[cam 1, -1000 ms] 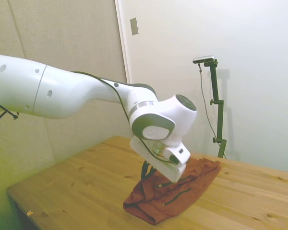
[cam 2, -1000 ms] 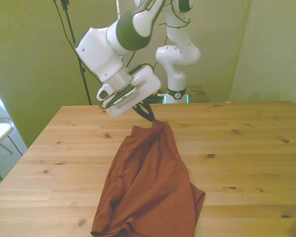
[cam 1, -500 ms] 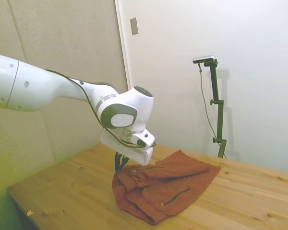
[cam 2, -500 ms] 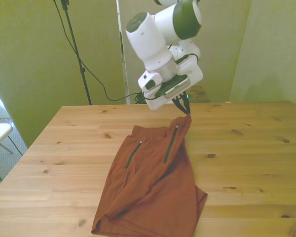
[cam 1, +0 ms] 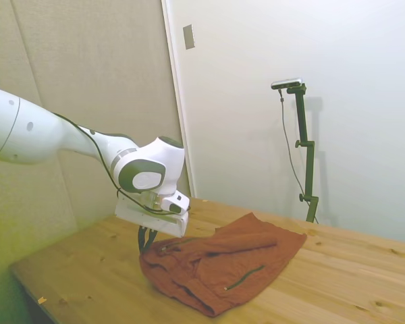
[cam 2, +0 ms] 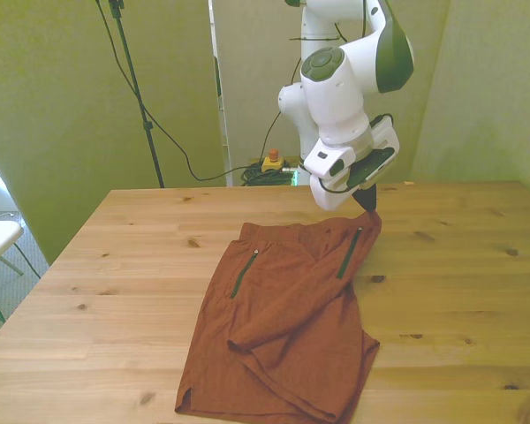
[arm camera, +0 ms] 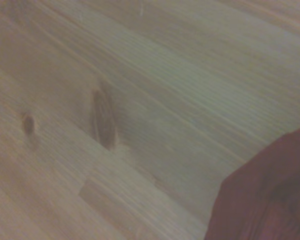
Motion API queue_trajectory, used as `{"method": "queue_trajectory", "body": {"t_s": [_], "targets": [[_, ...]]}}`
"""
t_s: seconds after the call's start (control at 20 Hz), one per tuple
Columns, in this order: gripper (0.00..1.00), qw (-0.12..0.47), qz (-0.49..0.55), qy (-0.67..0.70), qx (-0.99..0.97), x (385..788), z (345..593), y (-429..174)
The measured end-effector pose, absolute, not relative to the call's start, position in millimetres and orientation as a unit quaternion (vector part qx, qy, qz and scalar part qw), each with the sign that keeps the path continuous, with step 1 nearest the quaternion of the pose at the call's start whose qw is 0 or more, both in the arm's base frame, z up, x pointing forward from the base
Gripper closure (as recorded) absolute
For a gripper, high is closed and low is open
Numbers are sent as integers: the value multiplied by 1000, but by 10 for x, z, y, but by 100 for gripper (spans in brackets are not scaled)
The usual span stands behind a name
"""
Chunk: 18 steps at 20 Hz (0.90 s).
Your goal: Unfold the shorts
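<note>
The rust-brown shorts lie on the wooden table, partly spread, with a fold across the lower half. Two dark zipper lines show, one toward the front view's left and one near the gripper. My gripper is shut on the shorts' top corner at the front view's right and holds it just above the wood. In the side view the gripper pinches the near-left end of the shorts. The wrist view shows blurred table planks and a corner of the shorts.
Bare wood lies on both sides of the shorts, wider toward the front view's right. Cables and a small red and yellow object lie behind the table's far edge.
The gripper has swung toward the front view's right, pulling the shorts' top corner with it. The cloth has spread wider and both zipper lines have moved apart.
</note>
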<state>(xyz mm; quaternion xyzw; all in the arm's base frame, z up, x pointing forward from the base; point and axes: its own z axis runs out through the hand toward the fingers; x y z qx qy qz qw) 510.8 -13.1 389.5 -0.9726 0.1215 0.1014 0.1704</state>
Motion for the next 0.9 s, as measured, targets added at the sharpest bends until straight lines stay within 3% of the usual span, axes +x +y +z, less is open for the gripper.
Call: {"method": "queue_trajectory", "body": {"t_s": [0.25, 0.4, 0.6, 0.9], "targets": [[0, 170, 102, 99, -975, 5043, 3850, -39], [0, 164, 56, 153, -973, 5130, 4015, -194], [0, 159, -9, 249, -955, 5557, 4426, -788], [0, 124, -63, 388, -911, 6323, 4385, -1263]]}}
